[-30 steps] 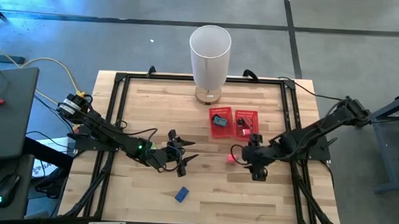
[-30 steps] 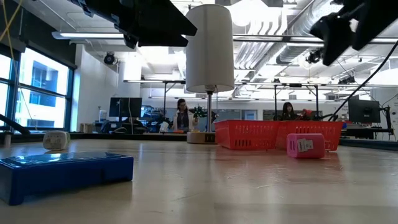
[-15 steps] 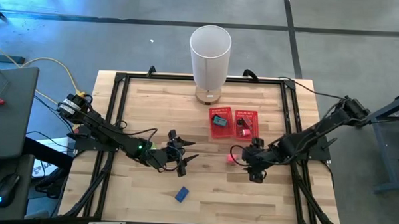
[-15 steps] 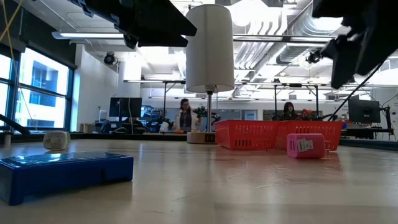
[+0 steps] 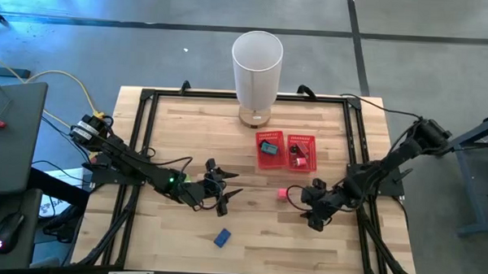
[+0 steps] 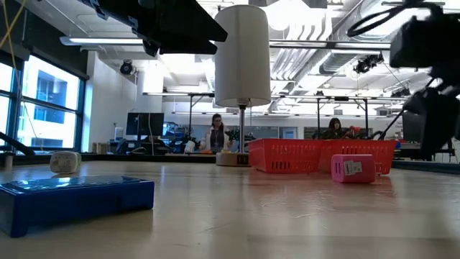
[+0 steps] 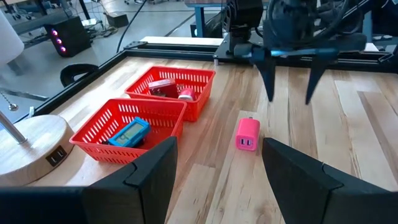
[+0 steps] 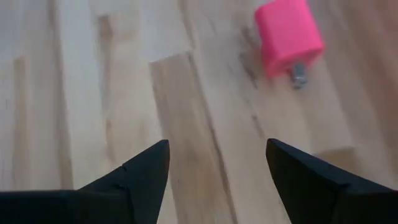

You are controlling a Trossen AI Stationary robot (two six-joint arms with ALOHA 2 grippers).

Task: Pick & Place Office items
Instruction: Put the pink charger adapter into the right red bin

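Pink piece (image 8: pixel 288 37) prongs toward right pincer (image 8: pixel 217 180).

Pale wood table (image 5: pixel 187 143), red plastic mesh trays (image 5: pixel 285 143), glossy pink piece (image 7: pixel 247 134)

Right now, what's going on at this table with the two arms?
Two arms are sorting small office items into two red trays on a wooden table. The right gripper hangs open and empty beside a pink piece lying loose on the wood. The left gripper waits open near the table's middle, holding nothing. A blue piece lies near the front edge. One tray already holds a teal piece and the other red and pink pieces.
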